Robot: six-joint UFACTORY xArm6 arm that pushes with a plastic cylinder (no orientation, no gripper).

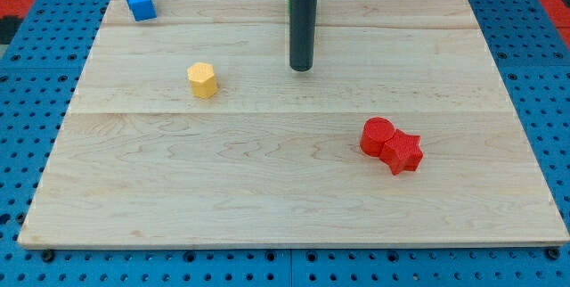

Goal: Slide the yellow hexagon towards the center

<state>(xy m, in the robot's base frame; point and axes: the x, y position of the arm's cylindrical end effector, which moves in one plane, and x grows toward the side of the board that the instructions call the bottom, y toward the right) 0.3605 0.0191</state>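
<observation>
The yellow hexagon (202,80) sits on the wooden board (267,189), left of the middle and a little towards the view's top. My tip (301,68) stands on the board at the end of the dark rod, to the right of the yellow hexagon and well apart from it. A thin green edge shows behind the rod's left side (288,20); what it is cannot be told.
A blue block (139,0) stands at the board's top left corner. A red cylinder (378,136) and a red star (403,152) touch each other at the right, below the middle. Blue pegboard (27,100) surrounds the board.
</observation>
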